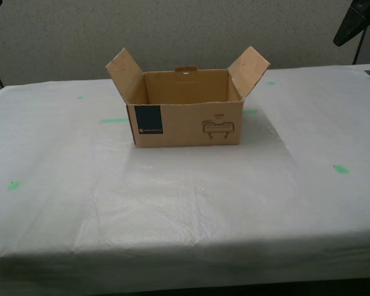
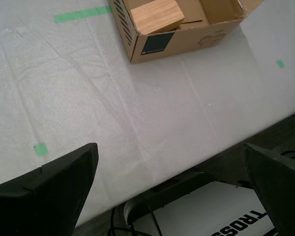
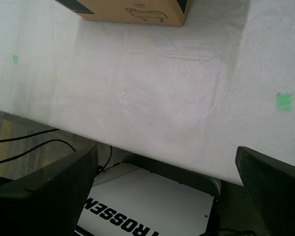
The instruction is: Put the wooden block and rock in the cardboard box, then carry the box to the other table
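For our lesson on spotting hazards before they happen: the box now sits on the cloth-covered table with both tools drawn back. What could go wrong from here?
1. The box stands with its flaps open, so an arm coming near could catch one and shove it.
2. The cloth is wrinkled; dragging the box might bunch it.
3. The wooden block leans tilted inside and may shift if the box is bumped.

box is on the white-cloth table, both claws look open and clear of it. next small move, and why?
Probably none beyond holding both arms back. The cardboard box sits flat on the other table, the wooden block is inside it, and my first claw and my second claw are open, empty and off the box. The rock is not visible, so I would check for it inside first.
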